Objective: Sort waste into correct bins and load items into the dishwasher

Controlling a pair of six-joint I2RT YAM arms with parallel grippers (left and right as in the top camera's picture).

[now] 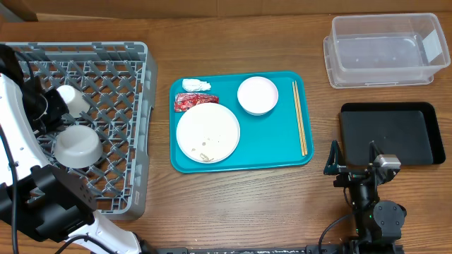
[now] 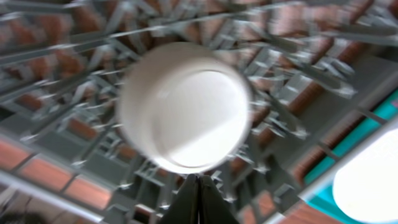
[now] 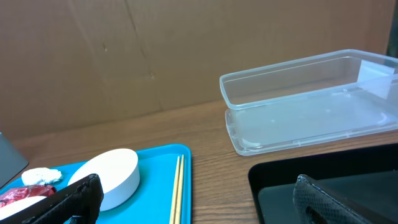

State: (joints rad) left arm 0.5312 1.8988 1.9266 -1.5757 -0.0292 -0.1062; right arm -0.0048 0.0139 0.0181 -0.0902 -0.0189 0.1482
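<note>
The chopsticks [image 1: 300, 116] are laid along the right edge of the teal tray [image 1: 279, 156], their long axis running front to back, ahead and left of the right gripper [image 1: 353, 161], whose fingers are spread and empty; that arm is judged nearer. The left gripper [image 2: 199, 200] is pressed closed, empty, over the dish rack [image 1: 120, 173]. That closure is shown only by the left wrist view; the cup [image 1: 67, 99] and bowl [image 1: 78, 144] in the rack are placed from overhead.
</note>
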